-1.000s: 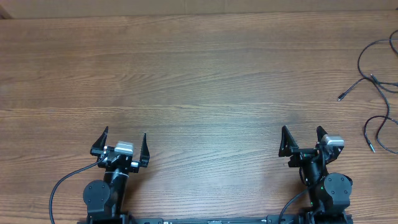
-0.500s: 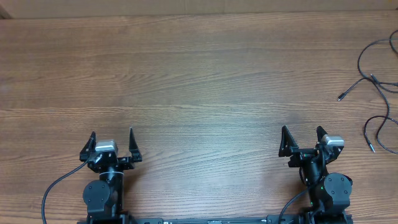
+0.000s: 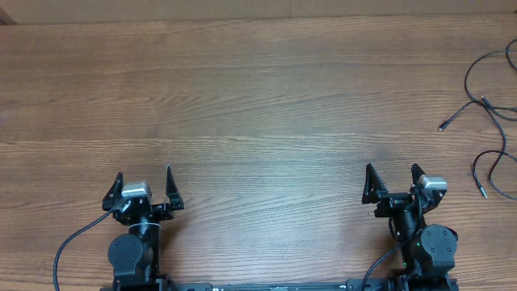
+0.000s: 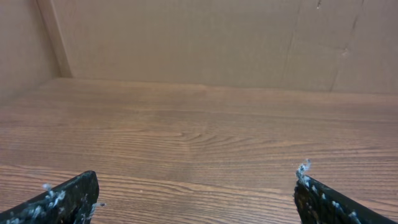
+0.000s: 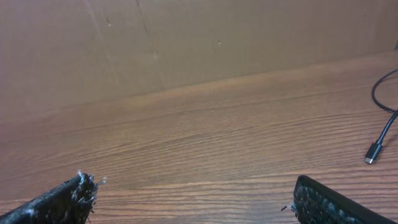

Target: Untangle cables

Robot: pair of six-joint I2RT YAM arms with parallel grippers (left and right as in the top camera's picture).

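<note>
Broadly, the brown wood-grain table (image 3: 258,89) lies bare across its middle and left, and everything that matters sits at its right edge. Along the near edge stand the two black arms. The left gripper (image 3: 145,187) waits near the near-left corner, its jaws spread as wide as they go and holding nothing. The right gripper (image 3: 393,183) waits toward the near-right corner, its jaws likewise fully spread and holding nothing.

The thin black cables (image 3: 489,121) lie loosely looped against the right edge, partly running out of the overhead view, so how many cords there are and where they cross cannot be told for sure. From the right gripper they lie farther out on the table and off to its right side; the left gripper is well apart from them. The loops run roughly along the right edge, front to back. One small silvery plug end (image 5: 373,153) shows in the right wrist view at the far right, its cord trailing away toward the back wall. The right arm is plainly the nearer, and would probably reach first.
</note>
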